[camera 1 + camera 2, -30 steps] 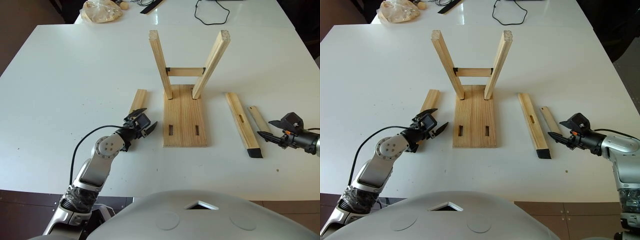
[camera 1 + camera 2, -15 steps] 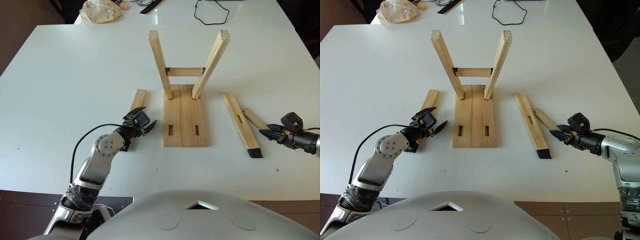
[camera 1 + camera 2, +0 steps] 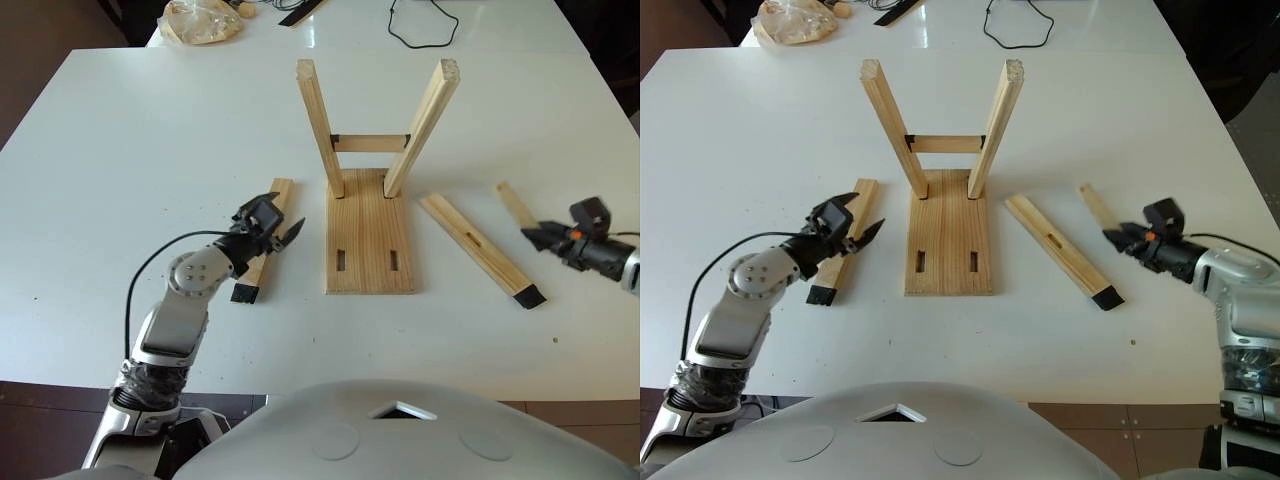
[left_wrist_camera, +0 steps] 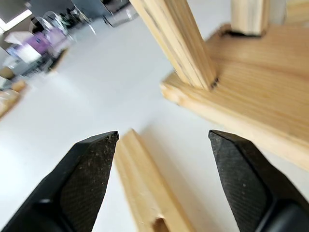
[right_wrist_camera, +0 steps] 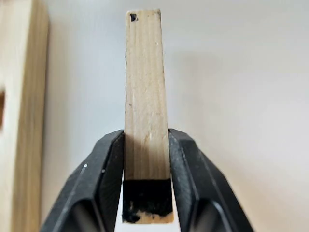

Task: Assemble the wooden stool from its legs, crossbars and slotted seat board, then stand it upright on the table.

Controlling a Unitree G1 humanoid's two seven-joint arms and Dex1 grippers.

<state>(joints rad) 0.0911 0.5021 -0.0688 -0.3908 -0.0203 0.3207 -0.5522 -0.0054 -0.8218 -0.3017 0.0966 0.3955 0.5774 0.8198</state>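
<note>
Clamping crossbar (image 5: 145,87) in right hand (image 5: 146,141); left hand (image 4: 162,142) apart above loose leg (image 4: 141,186).

bright even light, soft shadows, table (image 3: 120,150) glare, left wrist background blurred

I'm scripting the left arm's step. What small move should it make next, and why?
Probably move the left end effector up to the stool frame: its open fingers are clear of the loose leg, which lies flat beside the seat board, and the right end effector grips the crossbar.
</note>
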